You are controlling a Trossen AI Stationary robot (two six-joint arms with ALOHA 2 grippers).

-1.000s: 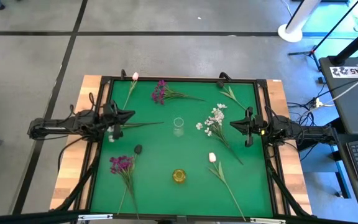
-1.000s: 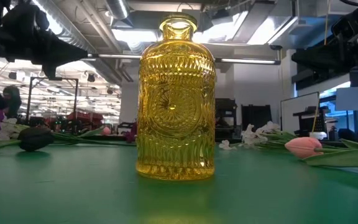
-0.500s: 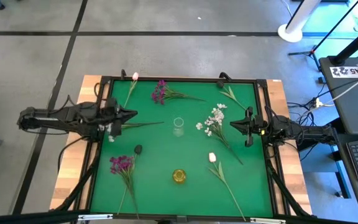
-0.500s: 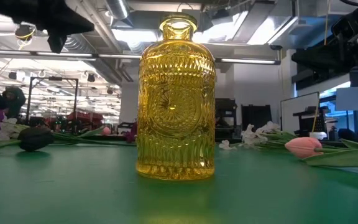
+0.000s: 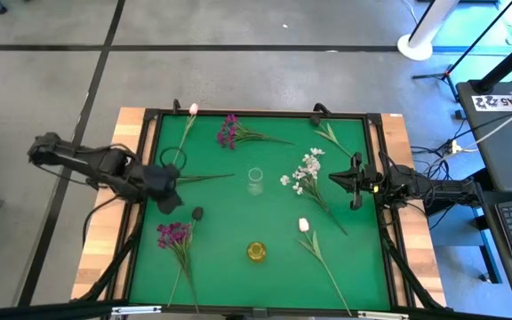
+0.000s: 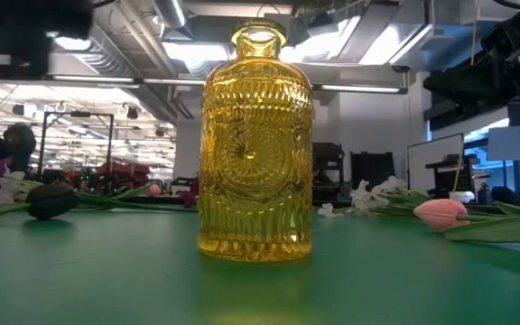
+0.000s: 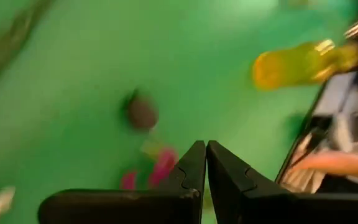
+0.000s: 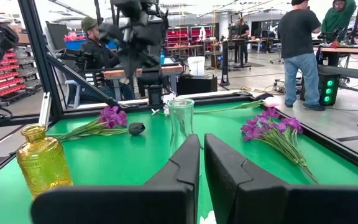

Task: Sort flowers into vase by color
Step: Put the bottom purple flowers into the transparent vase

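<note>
Both grippers empty with jaws closed: left gripper (image 5: pixel 169 197) above green surface (image 5: pixel 238 204) near magenta flowers (image 5: pixel 172 235), right gripper (image 5: pixel 336 178) beside white spray (image 5: pixel 305 172).

On the table mat (image 5: pixel 265 213), a clear vase (image 5: pixel 255 180) stands near the middle, with the patterned bottle vase (image 5: pixel 256 252) nearer the front edge, almost in line with it. To the left lie a flower cluster (image 5: pixel 172 235) and a small dark object (image 5: pixel 197 213) just beside it; another flower cluster (image 5: pixel 228 132) and a single bud (image 5: pixel 193 109) lie along the far edge. To the right of the clear vase lies a spray of small blossoms (image 5: pixel 305 171), and a bud (image 5: pixel 303 225) on its long stem lies right of the bottle vase, while the left gripper (image 5: pixel 169 199) hangs over the mat's left side and the right gripper (image 5: pixel 334 177) sits at its right edge.
</note>
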